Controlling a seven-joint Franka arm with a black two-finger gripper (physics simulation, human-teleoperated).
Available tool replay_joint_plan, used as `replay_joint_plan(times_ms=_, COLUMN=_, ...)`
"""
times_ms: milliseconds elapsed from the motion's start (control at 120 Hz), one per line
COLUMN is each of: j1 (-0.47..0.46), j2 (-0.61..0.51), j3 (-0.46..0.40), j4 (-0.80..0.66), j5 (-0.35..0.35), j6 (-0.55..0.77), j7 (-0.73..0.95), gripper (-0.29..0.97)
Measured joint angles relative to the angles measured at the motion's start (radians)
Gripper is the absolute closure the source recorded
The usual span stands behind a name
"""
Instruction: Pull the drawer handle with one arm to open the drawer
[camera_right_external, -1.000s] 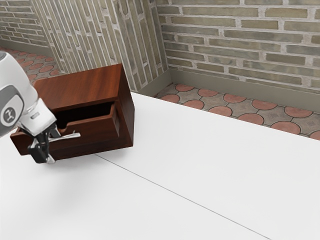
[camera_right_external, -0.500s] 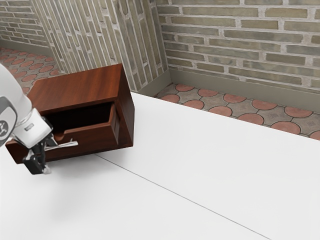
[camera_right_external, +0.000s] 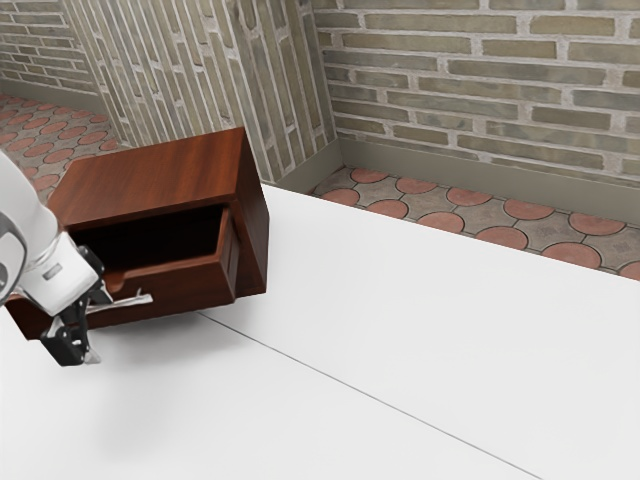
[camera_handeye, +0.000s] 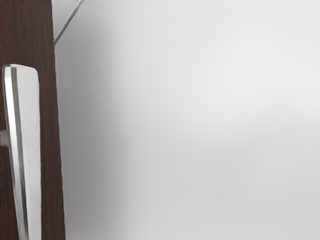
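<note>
One drawer (camera_right_external: 175, 280), partly out of its cabinet (camera_right_external: 160, 175), exterior view's left. Gripper (camera_right_external: 72, 343) at the handle (camera_right_external: 120, 300); grip state cannot be told. Step: pulling. Next: a straight outward draw.

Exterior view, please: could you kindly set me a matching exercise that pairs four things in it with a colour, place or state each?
Things
1. drawer
2. drawer handle
3. table
4. gripper

Descriptions
A. silver bar on the dark wood front
B. black, by the handle's end toward the exterior view's left
C. partly pulled out of the cabinet
D. plain white

Pairs: 1-C, 2-A, 3-D, 4-B
</note>
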Motion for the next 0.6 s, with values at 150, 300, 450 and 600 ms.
replay_joint_plan(times_ms=150, j1=-0.010, j2=-0.031, j3=-0.001, j4=-0.013, j5=-0.011, j6=-0.001, j7=0.001, gripper=0.11)
replay_joint_plan(times_ms=300, j1=-0.024, j2=-0.079, j3=-0.014, j4=0.003, j5=-0.014, j6=-0.007, j7=0.000, gripper=0.09)
replay_joint_plan(times_ms=450, j1=-0.036, j2=-0.087, j3=-0.041, j4=0.085, j5=-0.024, j6=-0.031, j7=-0.002, gripper=0.05)
replay_joint_plan(times_ms=600, j1=-0.039, j2=-0.045, j3=-0.073, j4=0.243, j5=-0.057, j6=-0.124, j7=-0.016, gripper=0.02)
